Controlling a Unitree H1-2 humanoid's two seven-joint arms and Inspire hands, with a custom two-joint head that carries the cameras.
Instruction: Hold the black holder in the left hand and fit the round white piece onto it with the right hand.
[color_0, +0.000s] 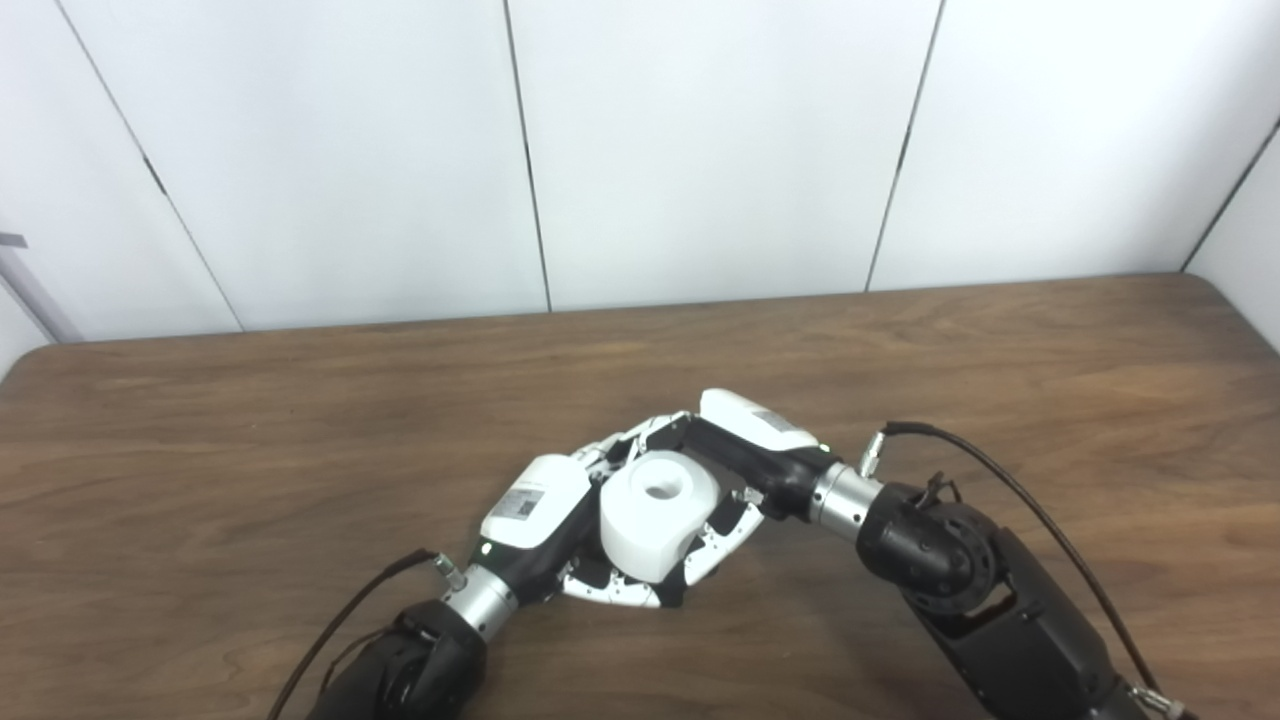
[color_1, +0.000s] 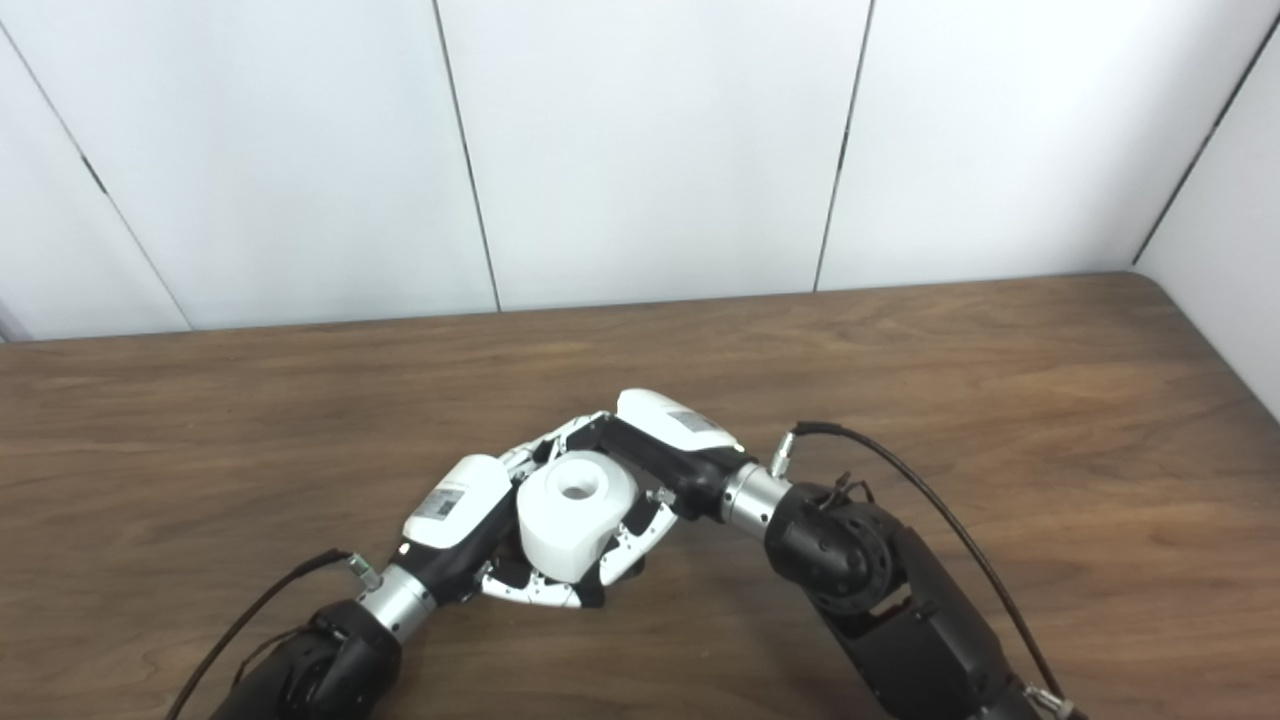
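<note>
The round white piece (color_0: 655, 512), a stubby cylinder with a hole in its top, sits between my two hands above the table's near middle. My left hand (color_0: 545, 520) comes in from the lower left. Its fingers (color_0: 620, 590) curl under and around the base of the piece. Only dark slivers of my fingers show beneath the white piece; no black holder can be seen. My right hand (color_0: 745, 445) comes in from the right, and its fingers (color_0: 735, 520) wrap the white piece from the far and right sides. The same scene shows in the right eye view (color_1: 575, 515).
The brown wooden table (color_0: 300, 440) ends at a white panelled wall (color_0: 700, 150) at the back. Black cables loop off both wrists, one at the right forearm (color_0: 1000, 480) and one at the left (color_0: 340, 620).
</note>
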